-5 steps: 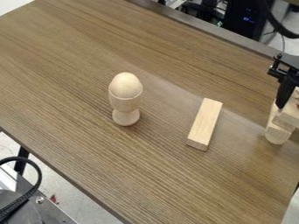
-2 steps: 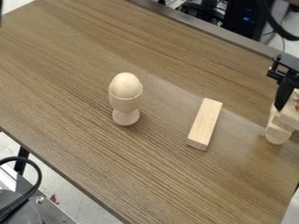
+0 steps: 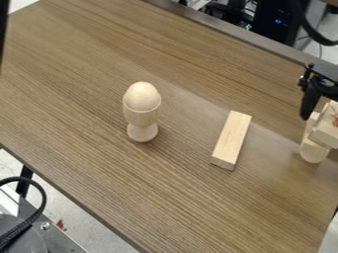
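End effector (image 3: 311, 101) hangs at the view's 3 o'clock edge, spread or pressed together I cannot tell, with the clustered wooden blocks (image 3: 323, 135) near its 5 o'clock and the rectangular bar (image 3: 232, 139) at its 8 o'clock, pointing 1-to-7 on the bench (image 3: 178, 197).

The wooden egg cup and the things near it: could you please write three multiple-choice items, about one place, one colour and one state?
1. In the picture, where is the lone rectangular block relative to the wooden egg cup?
A) Left
B) Right
C) Inside it

2. What colour is the tabletop?
A) White
B) Green
C) Brown

3. How is the egg cup placed?
A) Upright
B) On its side
C) Upside down

1 B: the block lies on the cup's right.
2 C: brown wood grain covers it.
3 A: its foot is down, the wooden egg on top.
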### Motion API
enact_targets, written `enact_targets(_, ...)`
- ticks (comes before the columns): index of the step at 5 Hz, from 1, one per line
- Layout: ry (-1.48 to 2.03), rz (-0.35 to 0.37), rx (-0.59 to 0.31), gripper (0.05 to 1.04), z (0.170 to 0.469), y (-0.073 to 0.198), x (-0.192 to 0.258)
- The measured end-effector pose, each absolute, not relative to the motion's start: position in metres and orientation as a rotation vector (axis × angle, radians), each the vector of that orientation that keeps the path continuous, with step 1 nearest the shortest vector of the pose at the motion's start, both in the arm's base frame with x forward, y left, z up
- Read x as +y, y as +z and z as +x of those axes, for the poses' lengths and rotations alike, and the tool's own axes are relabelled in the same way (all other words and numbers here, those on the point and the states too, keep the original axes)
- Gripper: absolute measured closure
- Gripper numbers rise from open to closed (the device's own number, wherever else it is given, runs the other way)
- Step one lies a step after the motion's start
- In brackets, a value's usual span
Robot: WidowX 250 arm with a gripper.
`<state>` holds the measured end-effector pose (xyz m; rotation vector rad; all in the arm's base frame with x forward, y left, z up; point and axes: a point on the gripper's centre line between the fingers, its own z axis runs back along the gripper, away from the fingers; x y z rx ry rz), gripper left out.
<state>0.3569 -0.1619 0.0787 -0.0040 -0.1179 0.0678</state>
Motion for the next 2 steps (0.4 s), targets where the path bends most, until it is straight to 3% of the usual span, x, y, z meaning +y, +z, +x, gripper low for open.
enact_targets(2,0.076,-0.011,-0.134,0.084,0.3566,0.087,-0.1622)
